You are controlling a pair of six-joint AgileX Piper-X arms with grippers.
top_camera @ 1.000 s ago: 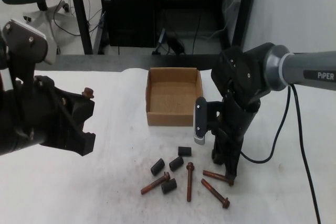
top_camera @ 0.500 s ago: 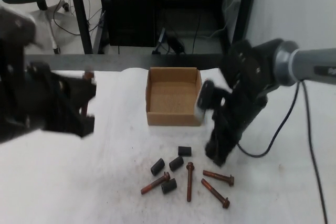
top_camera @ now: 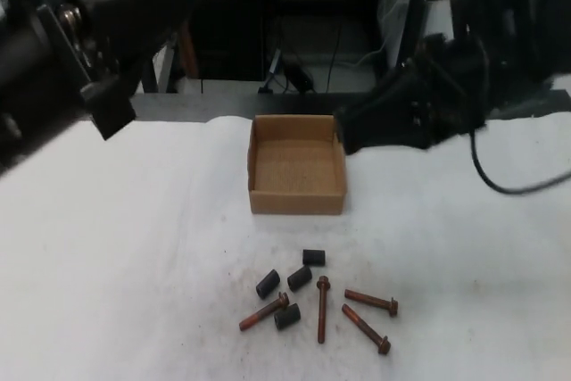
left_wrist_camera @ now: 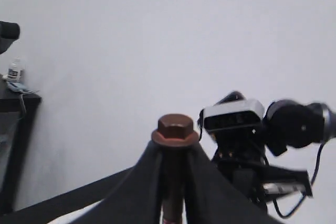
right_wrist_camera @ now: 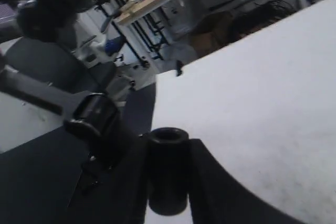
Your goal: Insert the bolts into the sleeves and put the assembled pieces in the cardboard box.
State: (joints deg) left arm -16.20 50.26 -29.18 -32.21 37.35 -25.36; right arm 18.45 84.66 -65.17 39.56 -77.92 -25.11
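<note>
Two arms are working above a white bench (top_camera: 134,292), both lifted well clear of its surface. The left arm (top_camera: 53,51) is hanging over the bench's far left side and the right arm (top_camera: 428,104) over its far right. Between them, the cardboard box (top_camera: 296,202) is sitting open near the far edge. Closer to the camera, four loose bolts (top_camera: 322,308) and four loose sleeves (top_camera: 300,277) are lying scattered in a small cluster, well apart from the box.

The left gripper (left_wrist_camera: 173,153) is clamping a rust-brown bolt (left_wrist_camera: 175,130) by its shank, with the hexagonal head standing proud above the fingertips. The right gripper (right_wrist_camera: 168,156) is pinching a black sleeve (right_wrist_camera: 167,171) around its sides, leaving the open bore facing outward past the fingers.

The step in hand appears to be the first mating: each arm is carrying one half of a pair, and the two parts are sitting well apart in the air. The next move is likely calling for the arms to be brought together over the bench. The bolt's free end and the sleeve's bore would need lining up on one axis before the bolt is pushed through. The bolt's tip is hidden below the fingers, so which way it should be turned cannot be told.
</note>
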